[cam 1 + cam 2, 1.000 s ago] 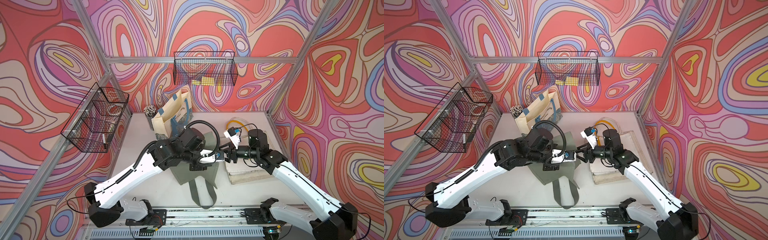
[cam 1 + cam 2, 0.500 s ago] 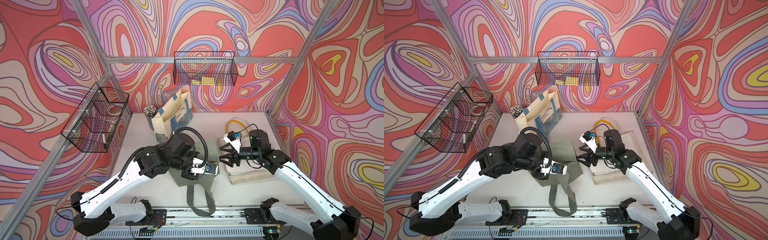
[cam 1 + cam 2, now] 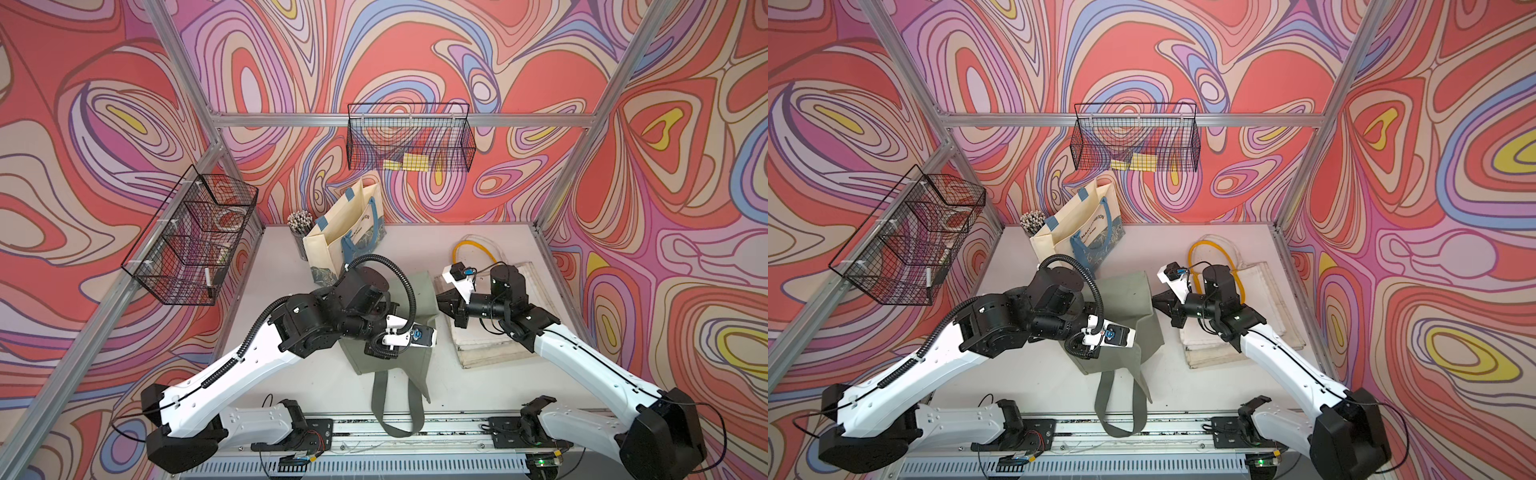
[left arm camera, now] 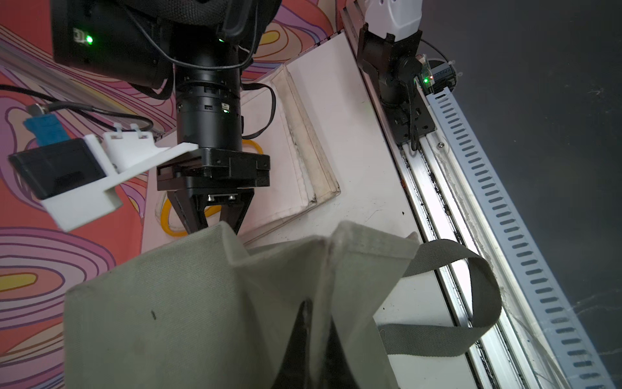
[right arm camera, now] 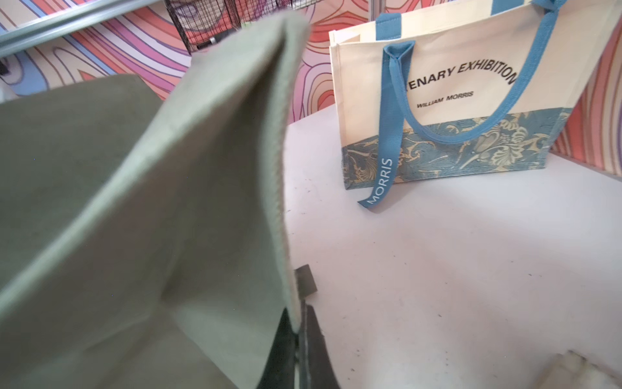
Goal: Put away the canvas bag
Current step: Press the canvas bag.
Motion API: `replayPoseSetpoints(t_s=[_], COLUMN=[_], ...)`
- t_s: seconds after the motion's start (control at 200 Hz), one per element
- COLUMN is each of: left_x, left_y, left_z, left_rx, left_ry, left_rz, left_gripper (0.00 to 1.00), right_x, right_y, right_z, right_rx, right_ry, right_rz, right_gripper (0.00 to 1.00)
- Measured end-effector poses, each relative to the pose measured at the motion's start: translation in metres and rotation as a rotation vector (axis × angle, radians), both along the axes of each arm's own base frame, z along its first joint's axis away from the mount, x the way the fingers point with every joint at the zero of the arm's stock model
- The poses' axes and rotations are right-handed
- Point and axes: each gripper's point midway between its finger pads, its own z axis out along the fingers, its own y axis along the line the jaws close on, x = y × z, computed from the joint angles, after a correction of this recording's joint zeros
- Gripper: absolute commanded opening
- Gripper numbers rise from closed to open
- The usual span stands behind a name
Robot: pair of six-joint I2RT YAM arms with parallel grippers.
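Left gripper (image 4: 304,336) is clamped shut on the green canvas bag (image 3: 419,299), its dark fingers sunk in a fold of cloth near the bag's mouth. On the left wall, a black wire basket (image 3: 191,237) with several compartments hangs from the aluminium frame. Every wall is covered in swirls of red, pink, purple and cream.

At the back left of the white table (image 3: 415,241), a cup of pencils (image 3: 300,220) stands just beside an upright cream tote (image 3: 336,232) with blue handles and a blue floral band. Above them a second wire basket (image 3: 409,139) hangs on the back wall, with yellow items lying in it.

The canvas bag is in the middle of the table, stretched between the two grippers. Its long handles (image 3: 377,395) trail forward across the front rail (image 3: 457,432). The right wrist view shows the tabletop matte and flecked with small dark specks.

The right gripper (image 3: 442,303) is closed on the bag's far side edge, pinching the hem. Under the right arm a stack of flat cream bags (image 3: 490,345) lies on the table, and a yellow-handled bag (image 3: 469,249) lies behind it near the right wall.
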Motion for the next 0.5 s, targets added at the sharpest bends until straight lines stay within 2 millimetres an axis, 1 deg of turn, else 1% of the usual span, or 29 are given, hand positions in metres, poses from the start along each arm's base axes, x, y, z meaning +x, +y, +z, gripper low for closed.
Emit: replayPoseSetpoints(t_s=[0.295, 0.501], left_x=[0.011, 0.017], left_y=[0.004, 0.005], left_z=[0.008, 0.009], left_rx=[-0.044, -0.069], left_ry=[-0.008, 0.002], left_rz=[0.111, 0.188], left_gripper=[0.0, 0.0], right_x=[0.025, 0.035], right_y=[-0.005, -0.007], right_z=[0.011, 0.008], right_rx=[0.038, 0.037], right_ry=[-0.067, -0.077], right_rz=[-0.123, -0.17], right_gripper=[0.0, 0.0])
